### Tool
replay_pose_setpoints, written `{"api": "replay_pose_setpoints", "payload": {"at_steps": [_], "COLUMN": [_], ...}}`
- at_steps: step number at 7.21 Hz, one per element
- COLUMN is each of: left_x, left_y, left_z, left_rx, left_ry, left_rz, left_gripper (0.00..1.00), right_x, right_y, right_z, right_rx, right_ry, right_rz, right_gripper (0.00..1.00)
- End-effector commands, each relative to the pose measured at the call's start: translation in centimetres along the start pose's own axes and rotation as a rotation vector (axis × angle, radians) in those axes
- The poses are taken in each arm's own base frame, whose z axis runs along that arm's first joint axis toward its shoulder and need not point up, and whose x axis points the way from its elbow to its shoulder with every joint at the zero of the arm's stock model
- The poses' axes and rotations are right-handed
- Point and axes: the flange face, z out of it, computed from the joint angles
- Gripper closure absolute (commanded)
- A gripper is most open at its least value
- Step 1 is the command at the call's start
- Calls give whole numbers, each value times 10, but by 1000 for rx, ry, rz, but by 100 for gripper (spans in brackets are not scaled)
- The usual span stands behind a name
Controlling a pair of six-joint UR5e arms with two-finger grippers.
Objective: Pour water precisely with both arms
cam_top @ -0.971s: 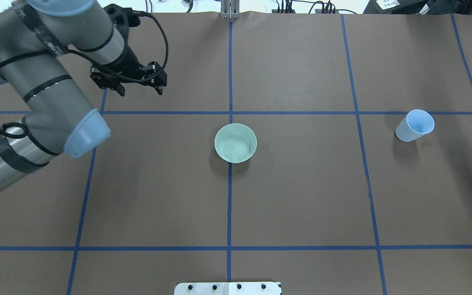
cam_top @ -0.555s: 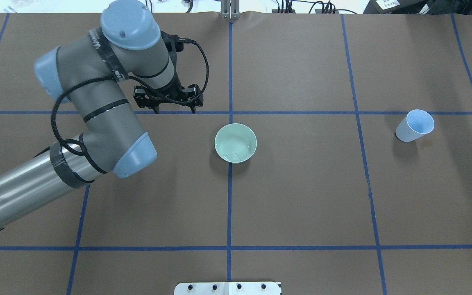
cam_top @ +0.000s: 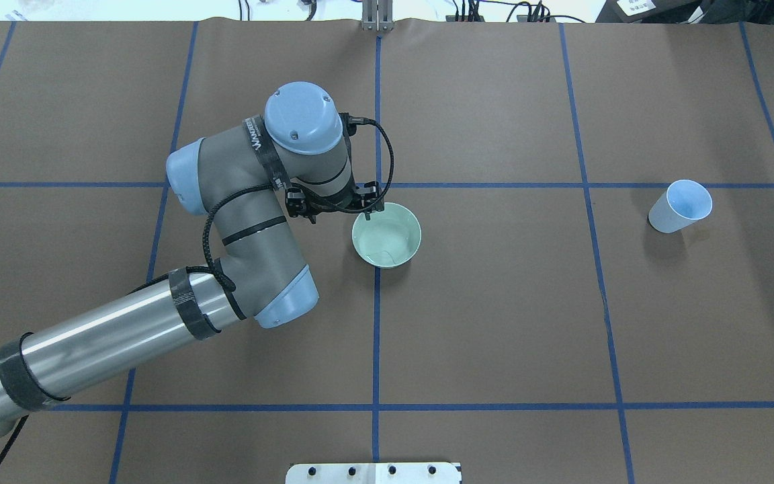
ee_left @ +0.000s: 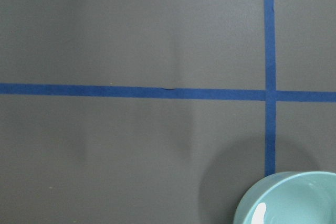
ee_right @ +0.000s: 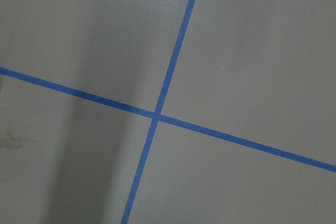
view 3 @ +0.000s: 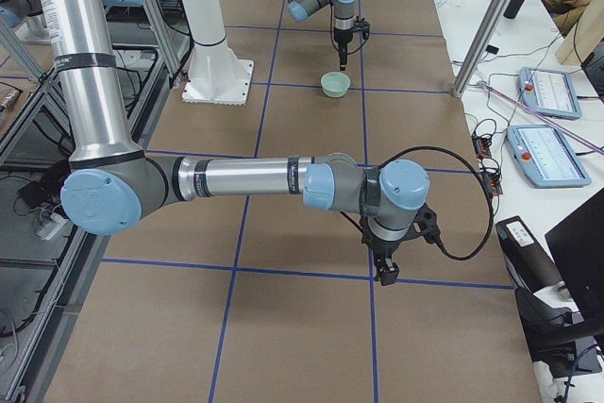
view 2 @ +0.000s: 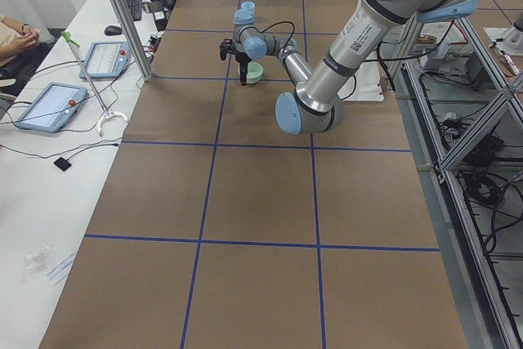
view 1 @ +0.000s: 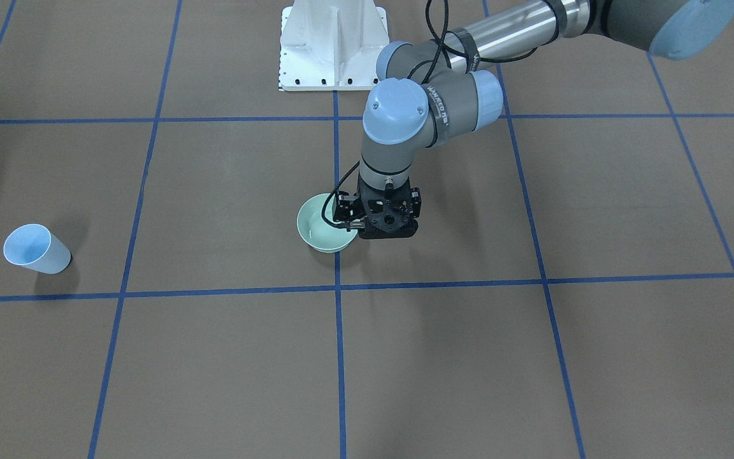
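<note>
My left arm [cam_top: 125, 329] reaches across the brown table [cam_top: 494, 323] to the pale green bowl [cam_top: 387, 235], which sits on the centre line of blue tape [cam_top: 375, 336]. My left gripper [cam_top: 340, 212] points straight down just beside the bowl, on the side toward my left. Its two fingers are spread wide with nothing between them. One fingertip [cam_top: 368, 212] is at the bowl's rim, though I cannot tell whether it touches. The water [cam_top: 390, 236] lies shallow in the bottom of the bowl, clear, given away only by faint glints. My left wrist camera catches the bowl's rim in its lower right corner with a white glint inside. My right arm [view 3: 245, 179] stretches out, well apart from the bowl. My right gripper [view 3: 385, 276] hangs well above the table there, and from that side view alone I cannot tell how wide its fingers stand. A light-blue cup [cam_top: 680, 206] stands far off on my right, mouth up. I cannot tell what it holds.
</note>
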Motion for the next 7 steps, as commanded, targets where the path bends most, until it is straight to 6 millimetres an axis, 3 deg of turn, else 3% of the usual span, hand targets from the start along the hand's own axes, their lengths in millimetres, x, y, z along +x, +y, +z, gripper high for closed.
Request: {"api": "replay_pose_setpoints", "payload": {"at_steps": [1, 2, 5, 7], "left_x": [14, 16, 19, 21], "left_y": [3, 8, 17, 12], "left_z": [10, 13, 17, 3], "left_rx": [-8, -14, -24, -15], "left_ry": [6, 4, 6, 22], "left_rz": [-8, -5, 4, 4], "left_gripper": [19, 34, 99, 100], "right_x": [0, 0, -1, -3], "right_y": [1, 1, 0, -5], "right_z": [0, -1, -3, -7], "right_rx": [1, 2, 5, 10], "right_ry": [1, 1, 7, 11], "right_rz": [0, 0, -1, -2], "right_gripper": [0, 0, 0, 0]}}
